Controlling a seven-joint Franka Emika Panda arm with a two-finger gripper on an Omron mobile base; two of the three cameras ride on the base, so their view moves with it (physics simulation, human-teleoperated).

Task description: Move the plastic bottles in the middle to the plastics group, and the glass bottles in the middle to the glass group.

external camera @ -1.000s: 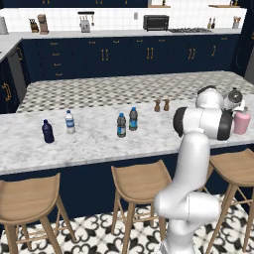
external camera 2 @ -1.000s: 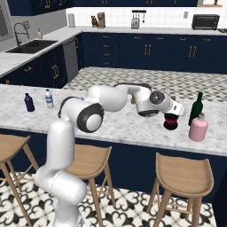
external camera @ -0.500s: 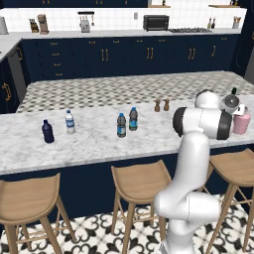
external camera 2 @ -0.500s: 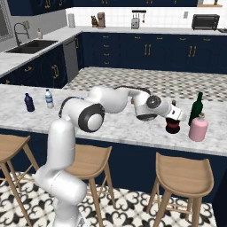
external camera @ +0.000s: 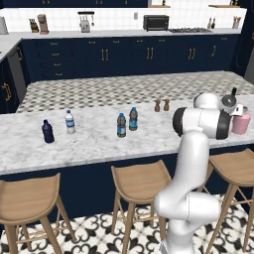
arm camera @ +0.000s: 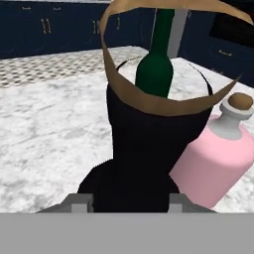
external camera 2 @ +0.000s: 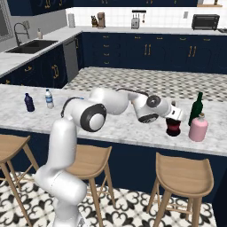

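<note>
A kitchen with dark blue cupboards is sitting behind a long marble worktop [external camera 2: 115, 128] with wooden stools [external camera 2: 181, 175] under it. The gripper [external camera 2: 174, 116] is reaching out over the far right end of the worktop. The dark bottle [external camera 2: 173, 127] with the red band is right at the fingers [arm camera: 82, 202], filling the space between them, and it is looking like it is standing on the worktop. I cannot tell if the fingers are squeezing it or letting go.

Just past the fingers are the green bottle [external camera 2: 195, 109] and the pink bottle [external camera 2: 198, 127], very near the dark one. I think the dark bottle is now in its group. To do this well, the fingers should be opening slowly, then going straight up so they are not bumping the pink bottle.

Far off to the side of the fingers, the two small grey bottles [external camera: 127, 122] are waiting in the middle. The navy bottle [external camera: 47, 131] and the water bottle [external camera: 70, 122] are even farther.
</note>
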